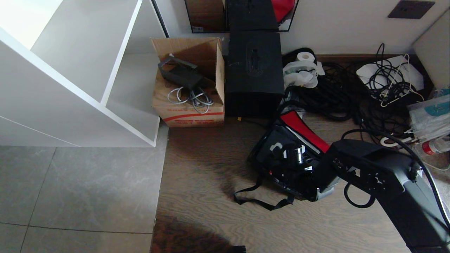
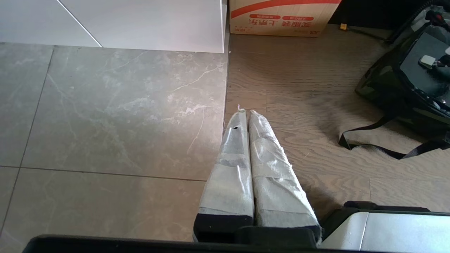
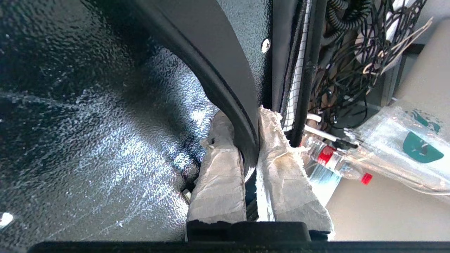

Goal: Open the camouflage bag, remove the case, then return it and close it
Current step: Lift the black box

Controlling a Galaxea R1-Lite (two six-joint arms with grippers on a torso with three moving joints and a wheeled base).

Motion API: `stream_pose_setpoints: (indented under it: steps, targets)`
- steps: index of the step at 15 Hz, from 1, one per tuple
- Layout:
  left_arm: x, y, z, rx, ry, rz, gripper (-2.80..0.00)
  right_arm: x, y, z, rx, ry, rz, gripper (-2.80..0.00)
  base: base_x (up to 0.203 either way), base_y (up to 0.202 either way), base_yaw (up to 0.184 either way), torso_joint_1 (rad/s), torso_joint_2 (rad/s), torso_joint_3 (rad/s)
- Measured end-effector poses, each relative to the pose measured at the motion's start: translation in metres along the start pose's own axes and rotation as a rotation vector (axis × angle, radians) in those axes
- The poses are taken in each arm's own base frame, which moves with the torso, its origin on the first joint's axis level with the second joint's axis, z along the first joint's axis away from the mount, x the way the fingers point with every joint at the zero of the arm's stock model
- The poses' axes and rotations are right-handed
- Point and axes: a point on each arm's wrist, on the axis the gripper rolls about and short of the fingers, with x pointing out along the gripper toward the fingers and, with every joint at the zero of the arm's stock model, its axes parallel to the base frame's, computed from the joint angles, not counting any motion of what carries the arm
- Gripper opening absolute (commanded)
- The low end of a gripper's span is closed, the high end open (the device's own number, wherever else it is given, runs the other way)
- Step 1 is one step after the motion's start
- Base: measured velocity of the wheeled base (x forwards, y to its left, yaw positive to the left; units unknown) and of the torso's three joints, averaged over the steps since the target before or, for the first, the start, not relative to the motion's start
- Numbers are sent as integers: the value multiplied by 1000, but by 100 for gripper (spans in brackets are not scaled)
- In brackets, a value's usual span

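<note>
The bag (image 1: 281, 165) lies open on the wood floor (image 1: 197, 168), its red-lined lid (image 1: 304, 131) thrown back toward the cable heap (image 1: 351, 95), so the inside is free to reach from above. The case (image 1: 277, 151) sits in the bag's mouth, dark face up. The right gripper (image 3: 250, 140) is clamped on the case's strap handle (image 3: 225, 80): in the right wrist view the two taped fingers (image 3: 219, 165) pinch the curved black band narrowly, one on each side. The handle is the only part thin enough to pinch, which explains the hold. Whether the case is coming out or going back in is, I think, not to be told from here, since the arm hides much of the bag in the head view. The bag's strap (image 1: 260, 200) trails loose over the floor, clear of the case. The left gripper (image 2: 246, 116) hangs parked above the line where tile meets wood, fingers pressed together and empty, well apart from the bag.
</note>
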Motion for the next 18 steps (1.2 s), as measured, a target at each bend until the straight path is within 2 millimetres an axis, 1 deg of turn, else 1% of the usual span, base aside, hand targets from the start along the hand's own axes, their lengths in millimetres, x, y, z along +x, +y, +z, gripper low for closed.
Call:
stream_pose_setpoints:
  steps: [3,6,8,10,12,15,18]
  targets:
    - [0,0,0,0,0,0,-280,-3,-3,-2,-8,5,14,-280,0,0,0,0,0,0]
    - [0,0,0,0,0,0,-280,-12,-21,4,-31,4,43,-280,0,0,0,0,0,0]
    - [0,0,0,0,0,0,-280,-21,-35,5,-58,-8,94,-280,0,0,0,0,0,0]
    - [0,0,0,0,0,0,-280,-32,-43,0,-93,-11,155,-280,0,0,0,0,0,0]
    - [0,0,0,0,0,0,-280,-39,-46,0,-74,-19,168,-280,0,0,0,0,0,0]
    - [0,0,0,0,0,0,-280,-38,-37,-1,-57,-18,181,-280,0,0,0,0,0,0]
    - [0,0,0,0,0,0,-280,-32,-15,-10,-36,12,205,-280,0,0,0,0,0,0]
